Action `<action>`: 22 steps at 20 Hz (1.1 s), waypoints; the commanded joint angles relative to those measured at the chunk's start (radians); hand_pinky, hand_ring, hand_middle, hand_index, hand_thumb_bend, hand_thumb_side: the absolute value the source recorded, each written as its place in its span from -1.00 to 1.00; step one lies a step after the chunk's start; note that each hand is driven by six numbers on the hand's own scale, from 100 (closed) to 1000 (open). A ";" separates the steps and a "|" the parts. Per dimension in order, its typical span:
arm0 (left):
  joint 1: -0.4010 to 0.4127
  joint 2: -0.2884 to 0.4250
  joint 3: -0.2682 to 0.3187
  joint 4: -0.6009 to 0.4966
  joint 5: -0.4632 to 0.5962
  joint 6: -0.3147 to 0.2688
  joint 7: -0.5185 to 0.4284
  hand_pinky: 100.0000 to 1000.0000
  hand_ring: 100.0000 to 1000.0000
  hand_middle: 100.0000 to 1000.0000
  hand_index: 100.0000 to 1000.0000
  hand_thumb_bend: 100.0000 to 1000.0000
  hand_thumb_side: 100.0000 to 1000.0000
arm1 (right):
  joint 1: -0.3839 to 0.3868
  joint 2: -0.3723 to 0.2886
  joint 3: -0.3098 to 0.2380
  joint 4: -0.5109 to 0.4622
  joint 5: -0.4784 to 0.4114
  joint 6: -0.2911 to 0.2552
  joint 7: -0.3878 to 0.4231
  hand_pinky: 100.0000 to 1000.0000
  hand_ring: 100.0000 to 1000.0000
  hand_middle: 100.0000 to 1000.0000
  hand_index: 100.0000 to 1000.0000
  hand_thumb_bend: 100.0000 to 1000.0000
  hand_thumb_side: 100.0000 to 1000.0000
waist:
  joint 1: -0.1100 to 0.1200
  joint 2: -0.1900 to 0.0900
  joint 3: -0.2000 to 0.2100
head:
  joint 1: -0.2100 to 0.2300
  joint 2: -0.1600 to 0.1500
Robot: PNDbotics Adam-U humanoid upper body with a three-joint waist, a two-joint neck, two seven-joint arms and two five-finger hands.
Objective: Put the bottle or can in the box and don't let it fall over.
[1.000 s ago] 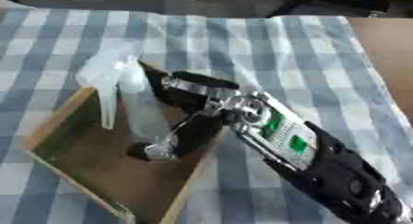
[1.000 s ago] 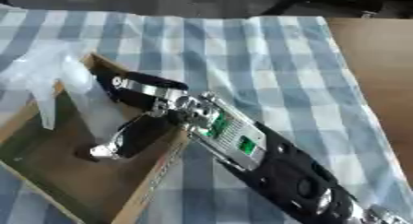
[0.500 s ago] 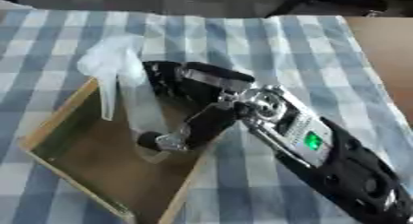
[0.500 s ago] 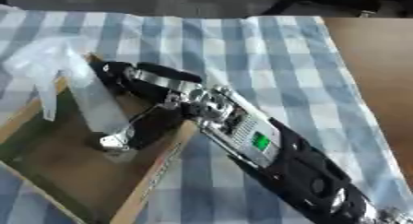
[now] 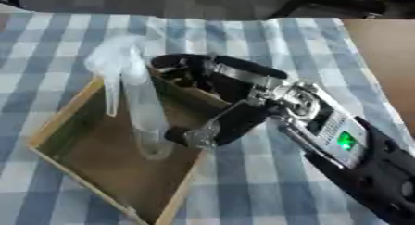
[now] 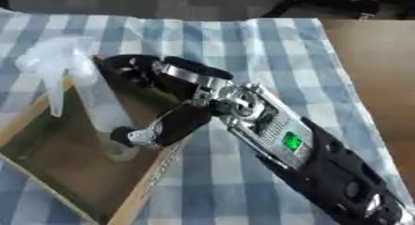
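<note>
I see my right hand [image 5: 212, 99] curled beside the clear spray bottle [image 5: 138, 108] standing upright in the box [image 5: 65, 120]; contact I cannot tell.

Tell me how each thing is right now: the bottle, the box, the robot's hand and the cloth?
spray bottle: clear, standing upright inside the box, base on the box floor.
box: open on top, lying on the cloth, holding only the bottle.
right hand: reaching over the box's rim, fingers and thumb curled beside the bottle.
checked cloth: spread flat over the table.
left hand: not in view.
</note>
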 commanded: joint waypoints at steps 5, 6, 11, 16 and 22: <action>0.007 0.049 0.020 -0.010 0.002 -0.005 0.006 1.00 1.00 1.00 0.30 -0.74 0.61 | 0.034 -0.056 -0.037 -0.024 -0.038 -0.060 -0.006 1.00 1.00 1.00 0.94 -0.42 -1.00 | 0.014 -0.035 -0.015 | 0.011 0.005; 0.009 0.050 0.021 -0.010 0.002 -0.005 0.006 1.00 1.00 1.00 0.30 -0.74 0.61 | 0.043 -0.061 -0.043 -0.024 -0.044 -0.070 -0.011 1.00 1.00 1.00 0.94 -0.43 -1.00 | 0.015 -0.036 -0.018 | 0.011 0.006; 0.014 0.049 0.022 -0.010 0.002 -0.006 0.006 1.00 1.00 1.00 0.30 -0.74 0.60 | 0.085 -0.083 -0.081 -0.024 -0.079 -0.116 -0.038 1.00 1.00 1.00 0.95 -0.44 -1.00 | 0.021 -0.042 -0.030 | 0.018 0.009; 0.023 0.054 0.026 -0.017 0.002 -0.008 0.006 1.00 1.00 1.00 0.30 -0.76 0.57 | 0.170 -0.126 -0.143 -0.024 -0.119 -0.198 -0.078 1.00 1.00 1.00 0.94 -0.43 -1.00 | 0.028 -0.052 -0.052 | 0.038 0.020; 0.039 0.057 0.027 -0.034 0.001 -0.007 0.007 1.00 1.00 1.00 0.30 -0.77 0.54 | 0.295 -0.181 -0.249 -0.024 -0.150 -0.322 -0.151 1.00 1.00 1.00 0.95 -0.40 -1.00 | 0.042 -0.068 -0.088 | 0.088 0.044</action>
